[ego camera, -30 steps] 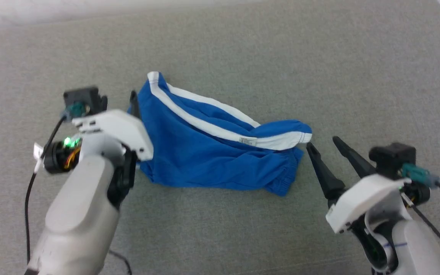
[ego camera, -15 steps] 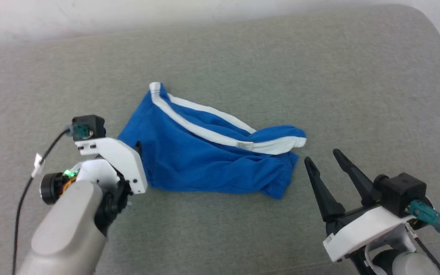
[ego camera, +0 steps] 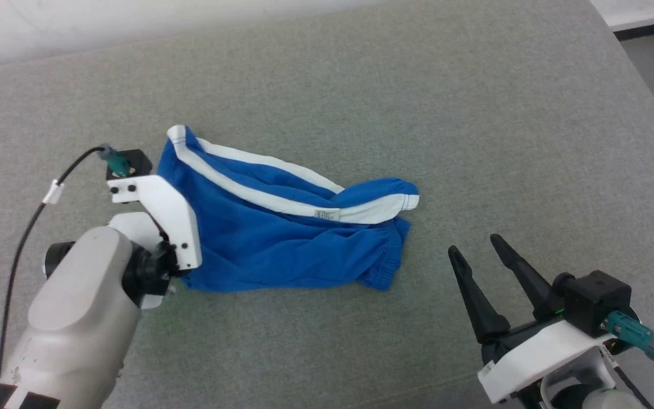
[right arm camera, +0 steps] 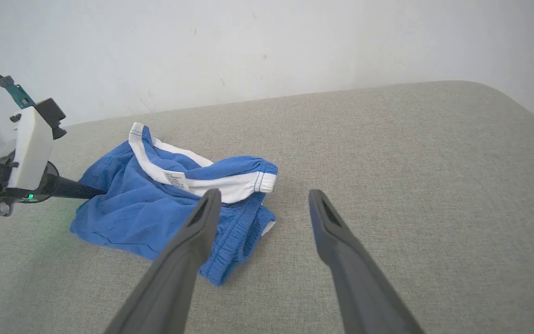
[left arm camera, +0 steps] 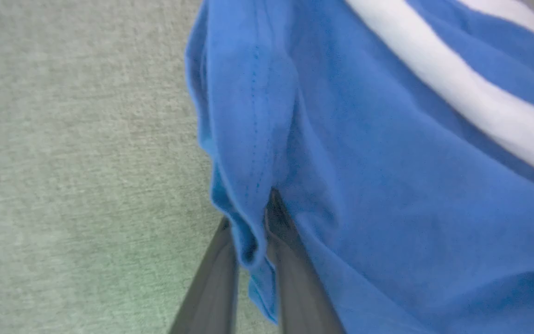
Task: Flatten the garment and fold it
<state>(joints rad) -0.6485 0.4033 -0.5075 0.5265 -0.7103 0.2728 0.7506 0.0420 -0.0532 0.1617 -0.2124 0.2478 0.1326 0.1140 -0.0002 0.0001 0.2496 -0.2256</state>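
Obs., single moment.

Shorts (ego camera: 259,244): blue, crumpled, lying on the grey cloth-covered tabletop (ego camera: 418,113), left of centre in the head view. Not flat and not folded. The white waistband (ego camera: 247,196) runs diagonally across the top of the heap from upper left to right, and its right end curls over into a rounded lip. A small white label (ego camera: 327,214) sits on the band near its middle. The gathered blue hem bunches at the lower right corner of the heap. No print readable.

Left tool (left arm camera: 248,208): at the left edge of the shorts. In the left wrist view its two fingers stand close together with a fold of the blue edge pinched between them, so it is clamped on the shorts. The cloth rises in a ridge from the grip. In the head view the white housing and pale forearm (ego camera: 77,318) cover the fingers; a black cable (ego camera: 20,238) loops off to the left.

Right tool (ego camera: 473,243): fingers well apart, holding nothing. It is to the right of the shorts, near the hem corner but clear of the cloth, with its tips pointing up and left towards the heap. In the right wrist view the shorts lie past the left finger and bare tabletop shows between the two.

Background: pale wall (right arm camera: 248,46) behind the far edge.
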